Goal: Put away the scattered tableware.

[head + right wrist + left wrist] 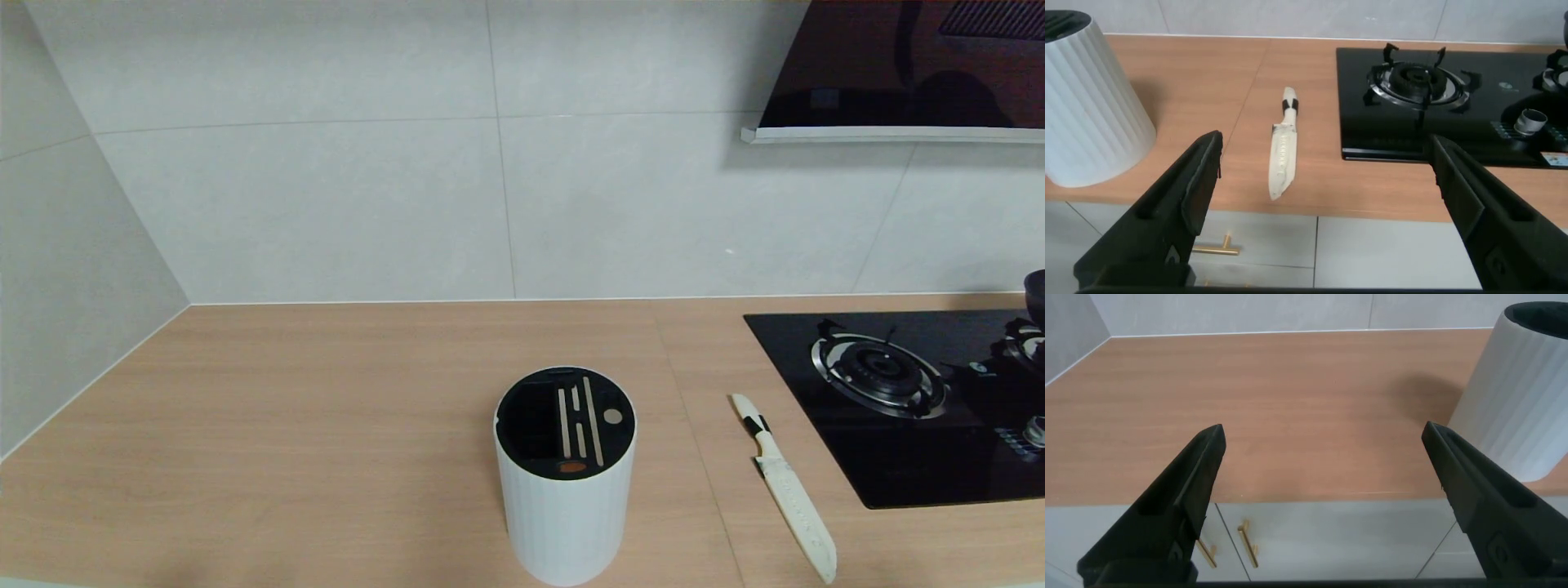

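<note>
One white knife (pixel 784 486) lies flat on the wooden counter (pixel 326 408). It sits between the white holder (pixel 565 490) and the black stove (pixel 898 425), touching neither. Its handle end points to the wall. The holder stands upright, with slots in its dark top. The right gripper (pixel 1324 140) hangs by the counter's front edge, near the knife, its fingers spread wide and holding nothing. The left gripper (pixel 1323 437) is spread wide too, empty, near the holder.
</note>
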Motion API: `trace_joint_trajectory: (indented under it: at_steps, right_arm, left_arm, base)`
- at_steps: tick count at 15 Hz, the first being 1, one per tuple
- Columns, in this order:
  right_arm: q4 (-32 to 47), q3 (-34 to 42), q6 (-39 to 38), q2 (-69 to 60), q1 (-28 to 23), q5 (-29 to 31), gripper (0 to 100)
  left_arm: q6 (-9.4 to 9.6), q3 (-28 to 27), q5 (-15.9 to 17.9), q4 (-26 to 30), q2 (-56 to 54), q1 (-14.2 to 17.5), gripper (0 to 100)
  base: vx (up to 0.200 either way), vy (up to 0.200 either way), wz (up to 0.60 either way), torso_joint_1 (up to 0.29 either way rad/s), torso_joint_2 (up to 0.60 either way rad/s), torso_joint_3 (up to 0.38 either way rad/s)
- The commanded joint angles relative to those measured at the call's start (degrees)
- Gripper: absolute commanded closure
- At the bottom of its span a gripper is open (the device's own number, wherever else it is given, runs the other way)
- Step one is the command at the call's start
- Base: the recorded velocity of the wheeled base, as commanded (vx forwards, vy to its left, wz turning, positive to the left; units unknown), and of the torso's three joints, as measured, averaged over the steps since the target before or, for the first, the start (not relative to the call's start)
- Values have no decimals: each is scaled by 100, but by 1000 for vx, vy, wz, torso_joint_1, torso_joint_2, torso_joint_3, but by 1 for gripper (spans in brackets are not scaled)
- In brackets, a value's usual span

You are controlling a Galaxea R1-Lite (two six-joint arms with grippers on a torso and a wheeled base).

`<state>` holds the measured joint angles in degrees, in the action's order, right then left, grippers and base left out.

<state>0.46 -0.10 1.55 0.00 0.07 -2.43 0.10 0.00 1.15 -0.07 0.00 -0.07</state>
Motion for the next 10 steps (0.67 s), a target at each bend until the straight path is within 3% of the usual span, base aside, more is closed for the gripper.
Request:
trace_joint_trajectory:
  at_steps: [1,2,5,10]
  right_arm:
    - [6,-8,12,9,1,5,0]
    - [-2,-87,30,9,1,-4,0]
    - [235,-1273,-41,677,98,-276,0]
    - [191,-1607,-5,2953,441,-548,0]
  left_arm:
    - [-1,0,0,-1,0,-1,0]
    - [-1,0,0,-1,0,-1,0]
    - [-1,0,0,-1,0,-1,0]
    - [-1,0,0,-1,0,-1,0]
  base:
    - [0,0,0,0,0,0]
    - [0,0,0,0,0,0]
    - [0,0,0,0,0,0]
    - [0,0,0,0,0,0]
